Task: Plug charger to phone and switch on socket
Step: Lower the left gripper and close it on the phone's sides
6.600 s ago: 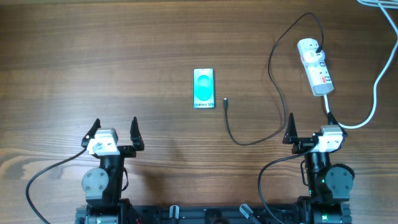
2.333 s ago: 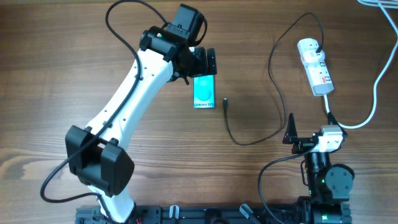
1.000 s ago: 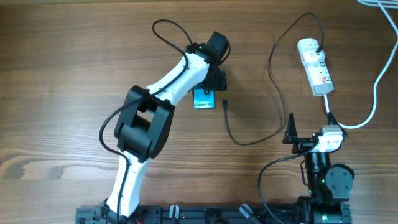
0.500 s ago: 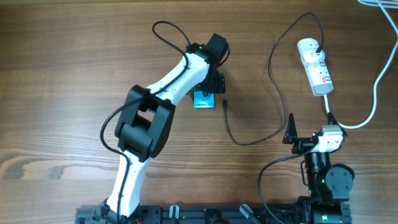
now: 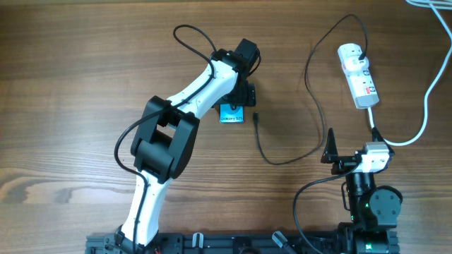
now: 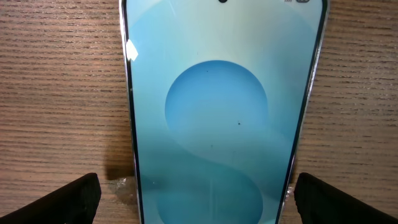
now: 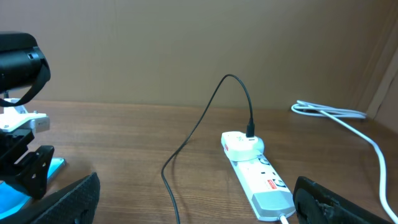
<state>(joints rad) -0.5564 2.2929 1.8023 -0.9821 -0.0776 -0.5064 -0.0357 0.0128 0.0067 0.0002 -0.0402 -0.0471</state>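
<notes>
The phone lies flat on the wooden table, its cyan screen filling the left wrist view. My left gripper is over the phone's middle, open, with one fingertip on each side of the phone and a gap to each edge. The charger cable runs from the socket in a loop to its dark tip, which lies just right of the phone. The socket also shows in the right wrist view. My right gripper is open and empty at the near right.
A thick white cord curves from the socket's near end up to the far right corner. The left arm stretches diagonally across the table's middle.
The left arm swung out from its rest pose to the phone and lowered over it. Over the last second nothing has visibly moved. The right arm has stayed still.
</notes>
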